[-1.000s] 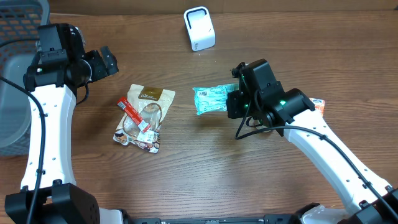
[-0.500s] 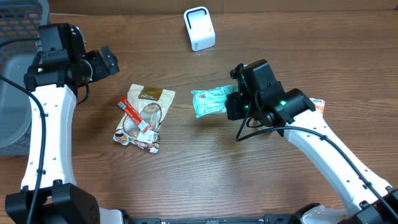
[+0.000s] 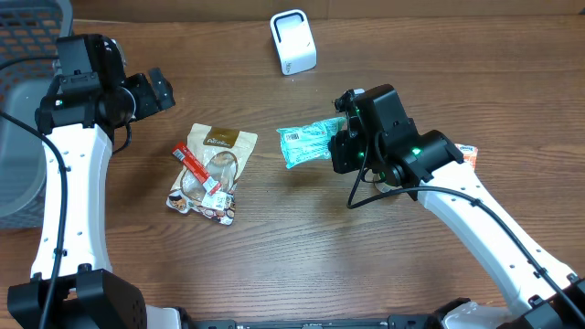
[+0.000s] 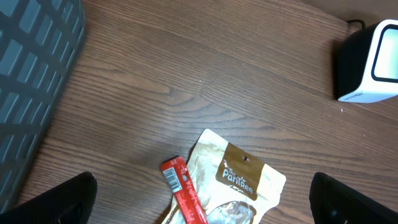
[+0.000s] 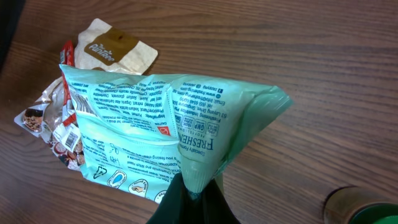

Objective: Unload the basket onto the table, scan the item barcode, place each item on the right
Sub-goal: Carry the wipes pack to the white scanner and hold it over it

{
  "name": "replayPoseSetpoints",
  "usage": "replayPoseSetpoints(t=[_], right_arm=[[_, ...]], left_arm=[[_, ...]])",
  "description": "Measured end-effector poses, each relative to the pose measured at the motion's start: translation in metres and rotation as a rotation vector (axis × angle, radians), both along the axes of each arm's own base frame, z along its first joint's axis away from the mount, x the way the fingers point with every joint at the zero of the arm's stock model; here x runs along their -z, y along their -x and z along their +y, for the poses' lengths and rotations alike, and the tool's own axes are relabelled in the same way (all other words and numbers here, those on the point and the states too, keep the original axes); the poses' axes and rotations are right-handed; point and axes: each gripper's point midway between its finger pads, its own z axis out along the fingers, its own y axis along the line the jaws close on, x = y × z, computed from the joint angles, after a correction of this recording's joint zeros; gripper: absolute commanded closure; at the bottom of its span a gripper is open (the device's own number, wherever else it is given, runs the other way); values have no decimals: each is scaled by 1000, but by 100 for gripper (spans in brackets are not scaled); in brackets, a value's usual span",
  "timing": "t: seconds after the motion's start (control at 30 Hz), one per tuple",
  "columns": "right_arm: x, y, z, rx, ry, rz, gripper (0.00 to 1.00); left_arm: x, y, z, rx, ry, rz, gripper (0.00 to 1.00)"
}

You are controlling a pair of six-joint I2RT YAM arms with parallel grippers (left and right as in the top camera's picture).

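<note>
Above the counter (image 3: 292, 247), right claw (image 3: 336, 139) pinches a green packet (image 3: 306, 144) by its corner; left claw (image 3: 160, 90) gapes wide near the basket (image 3: 18, 119).

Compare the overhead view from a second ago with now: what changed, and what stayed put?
The right claw, shut on the green packet, carried it slightly toward the white scanner, tilting it a little. Nothing was picked up or released. The left claw stayed open and still; the brown pouch and red stick did not move.
</note>
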Motion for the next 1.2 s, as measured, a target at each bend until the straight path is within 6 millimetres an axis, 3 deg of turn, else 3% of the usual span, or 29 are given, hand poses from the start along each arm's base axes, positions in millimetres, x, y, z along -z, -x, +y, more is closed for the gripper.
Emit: replayPoseSetpoints(t=[0.67,0.87,1.03,1.2], right_arm=[[-6,-5,0,3,-2,-34,97],[-6,-2,-28,65,35,41,97],[-64,-21,-50,138,12,-25,97],[-135,-36,-54,115,-9,-191,97]], left_arm=[[0,0,0,0,0,0,0],[0,0,0,0,0,1,0],[0,0,0,0,0,0,0],[0,0,0,0,0,0,0]])
